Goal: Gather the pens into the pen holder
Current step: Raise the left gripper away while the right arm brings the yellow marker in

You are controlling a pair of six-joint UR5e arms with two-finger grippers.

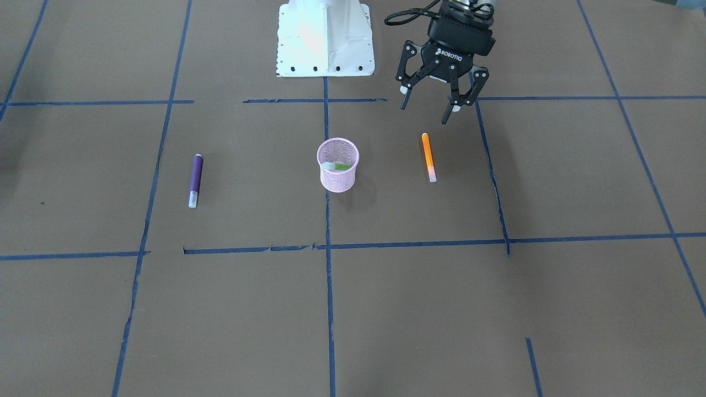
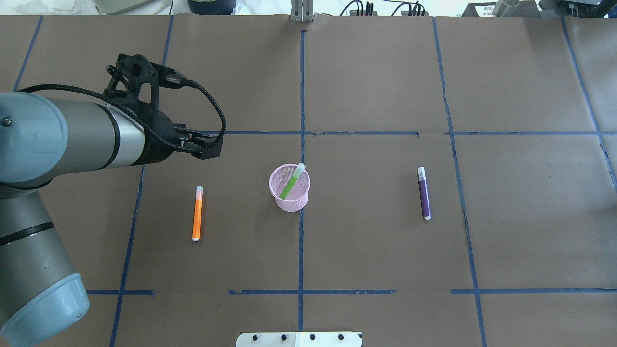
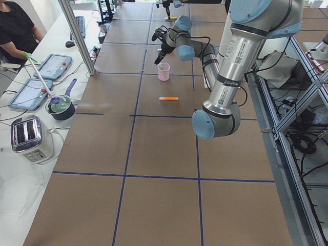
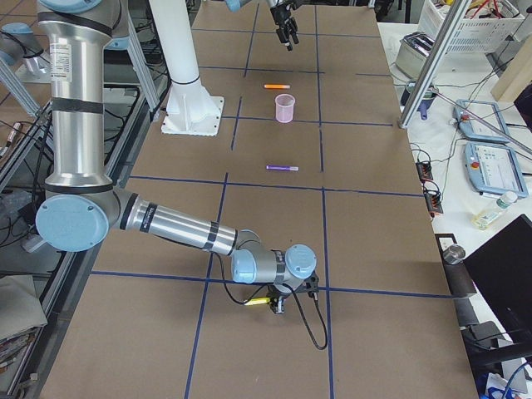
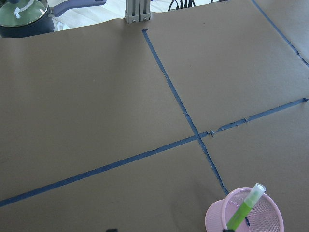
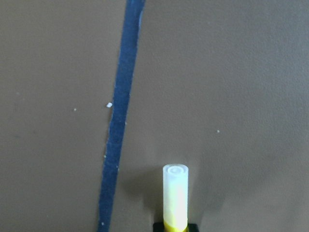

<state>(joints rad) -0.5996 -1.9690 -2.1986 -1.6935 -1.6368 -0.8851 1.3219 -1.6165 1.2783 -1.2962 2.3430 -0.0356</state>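
Observation:
The pink mesh pen holder [image 1: 337, 177] [image 2: 290, 201] stands at the table's middle with the green pen [image 1: 337, 165] [image 2: 290, 185] [image 5: 241, 213] leaning inside it. On the paper to its left-arm side lies the orange pen [image 1: 428, 157] [image 2: 197, 214], and on its other side the purple pen [image 1: 196, 179] [image 2: 424, 195]. My left gripper [image 1: 427, 110] hangs open and empty above the table, just behind the orange pen. Far from the holder, my right gripper [image 4: 276, 306] is low over the table and shut on a yellow pen [image 6: 175, 195] [image 4: 256, 301].
The white robot base plate [image 1: 325, 38] sits behind the holder. Blue tape lines [image 2: 301, 120] grid the brown paper. A side bench holds a toaster [image 3: 31, 138], a pot [image 3: 60, 105] and tablets, with a person [image 3: 15, 25] seated there.

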